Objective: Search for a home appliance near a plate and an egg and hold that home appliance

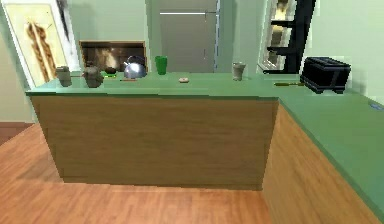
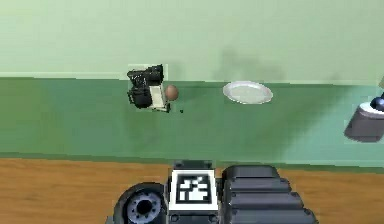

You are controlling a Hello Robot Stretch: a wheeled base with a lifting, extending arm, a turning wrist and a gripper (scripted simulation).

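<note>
White plate (image 2: 248, 93) rests on green counter (image 2: 80, 125), brown egg (image 2: 172, 92) lying apart.

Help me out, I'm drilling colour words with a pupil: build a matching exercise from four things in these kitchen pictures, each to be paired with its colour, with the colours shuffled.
Things:
1. plate
2. egg
3. boxy appliance at the forward view's right
4. countertop

Colours:
a. black
b. green
c. white
d. brown

Pairs: 1-c; 2-d; 3-a; 4-b
</note>
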